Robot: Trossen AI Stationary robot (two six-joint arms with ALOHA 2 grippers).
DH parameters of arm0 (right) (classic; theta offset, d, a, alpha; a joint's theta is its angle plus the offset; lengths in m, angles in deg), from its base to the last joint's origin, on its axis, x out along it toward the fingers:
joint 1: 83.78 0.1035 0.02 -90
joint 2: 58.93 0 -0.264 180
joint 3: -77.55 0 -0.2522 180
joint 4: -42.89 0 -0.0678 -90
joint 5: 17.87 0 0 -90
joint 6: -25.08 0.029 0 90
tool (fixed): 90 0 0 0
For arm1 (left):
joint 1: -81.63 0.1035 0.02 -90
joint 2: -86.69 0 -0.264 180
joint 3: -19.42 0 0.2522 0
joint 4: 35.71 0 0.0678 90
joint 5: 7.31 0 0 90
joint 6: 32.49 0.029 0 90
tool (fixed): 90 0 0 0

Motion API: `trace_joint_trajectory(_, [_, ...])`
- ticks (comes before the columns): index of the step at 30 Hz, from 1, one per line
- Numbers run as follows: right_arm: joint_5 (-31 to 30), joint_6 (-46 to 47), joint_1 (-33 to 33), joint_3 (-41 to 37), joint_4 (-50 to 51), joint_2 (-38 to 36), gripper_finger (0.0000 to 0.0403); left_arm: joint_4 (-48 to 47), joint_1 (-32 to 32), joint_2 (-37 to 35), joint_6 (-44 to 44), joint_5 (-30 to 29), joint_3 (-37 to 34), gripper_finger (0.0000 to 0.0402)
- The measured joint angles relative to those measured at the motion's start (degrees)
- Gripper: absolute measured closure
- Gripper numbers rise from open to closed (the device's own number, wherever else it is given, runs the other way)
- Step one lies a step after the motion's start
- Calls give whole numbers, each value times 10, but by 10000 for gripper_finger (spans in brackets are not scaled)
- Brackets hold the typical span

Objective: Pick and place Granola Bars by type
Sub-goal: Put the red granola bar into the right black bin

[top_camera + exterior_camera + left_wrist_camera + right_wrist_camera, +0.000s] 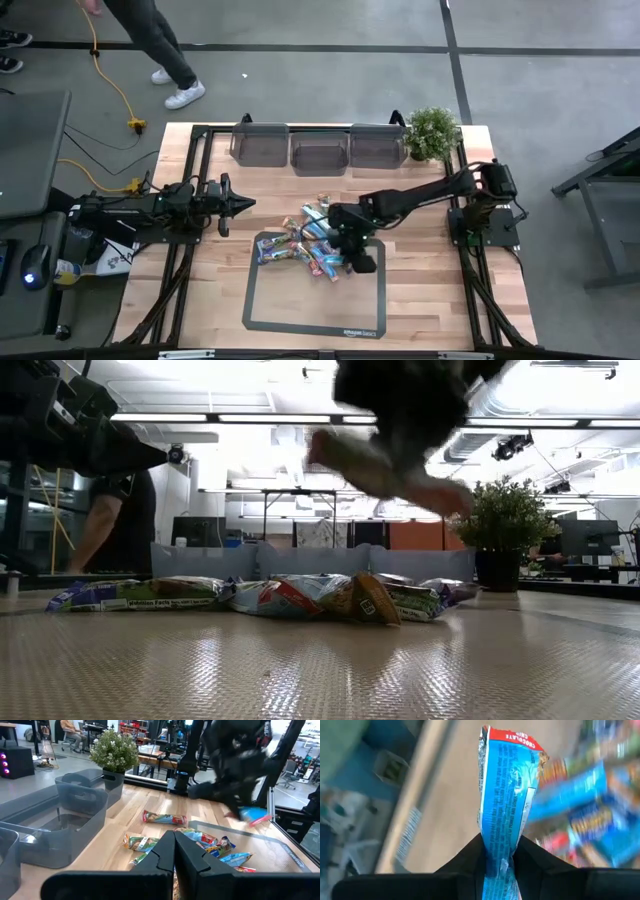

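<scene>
Blue foil, bright and shiny, red band across one end, small white print down its length: one blue bar (pixel 507 795), nipped at its tail between the dark fingers of the right pincer (pixel 499 857). Narrowly closed on the wrapper, lifted clear of the table.

Well off to that pincer's left, the left pincer (pixel 248 203): fingers pressed together, nothing between them, over bare wood.

Directly under the right pincer and spreading to its left, the heap (pixel 305 242) of remaining bars: more bright blue, some darker purple-blue, some pink, orange and green, lying flat and overlapping. One bar (pixel 164 818) a little apart from the rest, on the side toward the bins.

Pale wooden table (pixel 200 290) beneath; on it a thin mat (pixel 262 305) with a dark border, the heap straddling its edge. Beyond the pincers, a row of three clear grey bins (pixel 318 148), then a small potted plant (pixel 432 130) to their right. Grey floor past the table, a yellow cable (pixel 112 88), a person's legs (pixel 160 40) at the far left.

Printing on the heaped wrappers too small to read. Right pincer only a dark smear in the low view; everything behind the held bar smeared in the right wrist view.
</scene>
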Motion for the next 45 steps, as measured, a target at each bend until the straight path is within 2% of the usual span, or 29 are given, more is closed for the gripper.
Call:
trace_joint_trajectory(7, [17,21,-2,96,-35,-1,330,0,0,0,0,0,0,401])
trace_joint_trajectory(12, [19,36,-13,155,-97,-1,330,0,0,0,0,0,0,401])
trace_joint_trajectory(21, [92,120,-37,194,-359,-2,330,-1,0,0,-22,7,0,401])
trace_joint_trajectory(25, [112,130,-48,194,-423,-2,330,-1,0,0,-22,7,0,401])
trace_joint_trajectory(34, [96,111,-105,194,-438,-2,330,-1,0,0,-22,7,0,401])
trace_joint_trajectory(45, [34,81,-249,194,-430,-2,329,-1,0,0,-16,5,0,401])
